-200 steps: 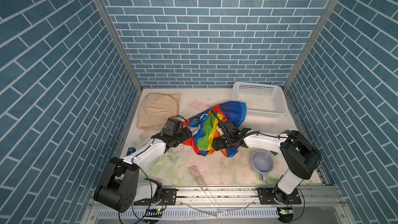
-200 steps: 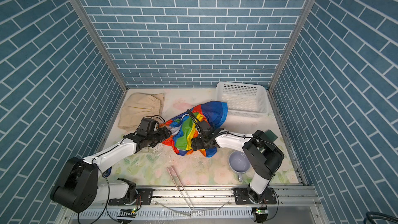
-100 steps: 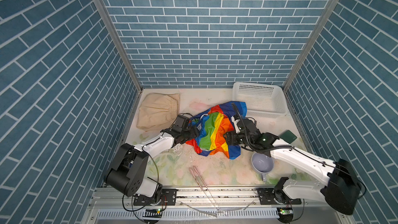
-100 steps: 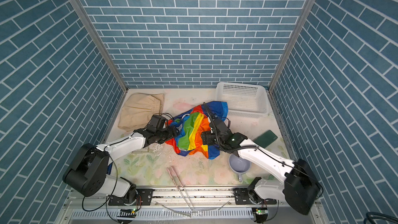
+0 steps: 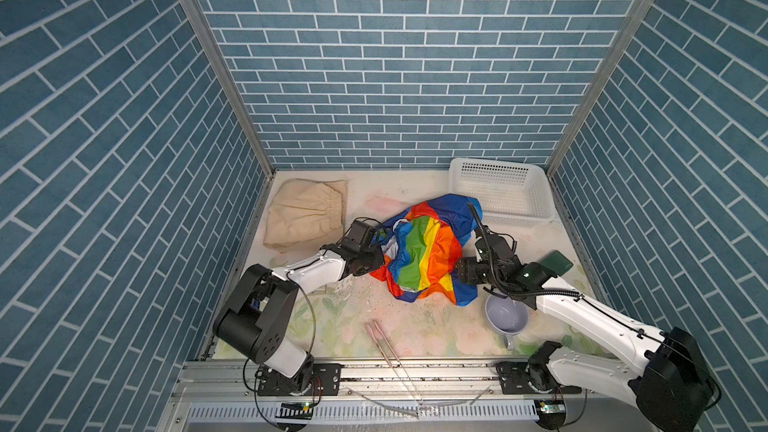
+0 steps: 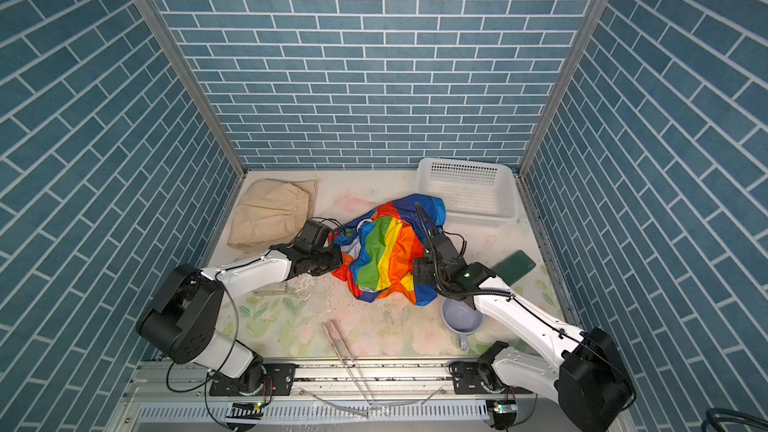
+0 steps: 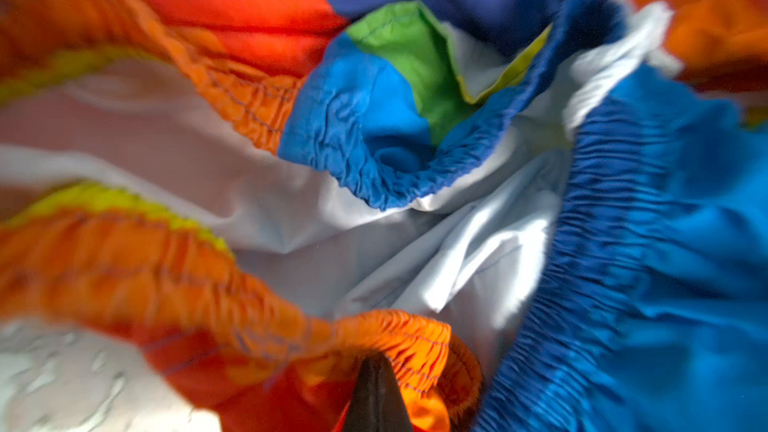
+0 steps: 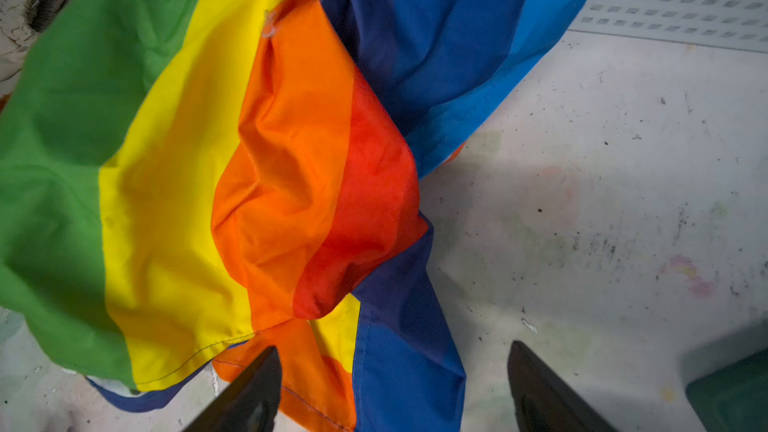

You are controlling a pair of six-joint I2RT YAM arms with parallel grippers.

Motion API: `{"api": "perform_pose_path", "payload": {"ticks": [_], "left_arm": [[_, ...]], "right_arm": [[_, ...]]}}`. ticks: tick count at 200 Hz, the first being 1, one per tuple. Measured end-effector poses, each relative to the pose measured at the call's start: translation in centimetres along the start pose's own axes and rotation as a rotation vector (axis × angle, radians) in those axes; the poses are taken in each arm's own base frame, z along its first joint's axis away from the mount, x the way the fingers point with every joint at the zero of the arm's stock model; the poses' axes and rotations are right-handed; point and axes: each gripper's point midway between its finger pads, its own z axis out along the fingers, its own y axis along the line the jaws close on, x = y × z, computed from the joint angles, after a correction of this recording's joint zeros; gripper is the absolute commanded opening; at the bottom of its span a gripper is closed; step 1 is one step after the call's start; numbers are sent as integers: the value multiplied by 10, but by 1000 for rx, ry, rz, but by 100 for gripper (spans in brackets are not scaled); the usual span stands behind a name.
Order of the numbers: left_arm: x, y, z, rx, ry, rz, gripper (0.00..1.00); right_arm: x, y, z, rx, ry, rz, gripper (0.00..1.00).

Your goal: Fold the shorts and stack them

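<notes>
The rainbow-striped shorts (image 5: 424,259) (image 6: 382,255) lie crumpled mid-table. My left gripper (image 5: 376,261) (image 7: 376,363) is at their left edge, shut on the gathered orange waistband (image 7: 415,334); white lining and a blue waistband part fill the left wrist view. My right gripper (image 5: 459,274) (image 8: 392,367) stands open at the shorts' right side, with the blue and orange hem (image 8: 399,367) lying below its fingers (image 8: 249,392), not between them. The beige shorts (image 5: 305,218) (image 6: 270,214) lie flat at the back left, apart from both grippers.
A white perforated basket (image 5: 496,161) (image 6: 469,191) stands at the back right. A lilac mug (image 5: 506,317) sits under the right arm. A dark green flat object (image 5: 555,263) lies right of that gripper. Two thin sticks (image 5: 384,342) lie near the front edge.
My left gripper reached the shorts' left edge and shut on the orange waistband. The right arm swung outward; its gripper drew back to the shorts' right edge, still open.
</notes>
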Motion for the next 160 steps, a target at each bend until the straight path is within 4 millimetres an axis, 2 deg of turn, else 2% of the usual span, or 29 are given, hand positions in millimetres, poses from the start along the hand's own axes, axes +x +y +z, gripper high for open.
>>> {"api": "perform_pose_path", "payload": {"ticks": [22,27,34,46,51,57,81,107,123,160], "left_arm": [[-11,6,-29,-51,-71,35,0],[-13,7,-36,-61,-86,42,9],[-16,8,-44,-71,-105,55,25],[-18,7,-56,-70,-126,70,60],[-18,5,-60,-60,-134,77,68],[-18,1,-64,-43,-143,85,73],[-5,-23,-69,40,-142,146,75],[14,-43,-57,87,-93,204,72],[25,-46,-39,86,-50,209,67],[44,-35,0,22,46,189,65]], "right_arm": [[0,-1,1,6,2,0,85],[0,-1,1,9,2,-1,85],[0,-2,1,12,1,-1,85],[0,-4,2,19,0,0,85],[0,-4,2,22,-1,1,85],[-1,-5,2,26,-3,0,85],[-2,-9,1,46,-9,2,85],[-5,-13,-2,62,-21,7,85],[-8,-14,-5,65,-36,11,85],[-11,-17,-10,68,-52,18,85]]}}
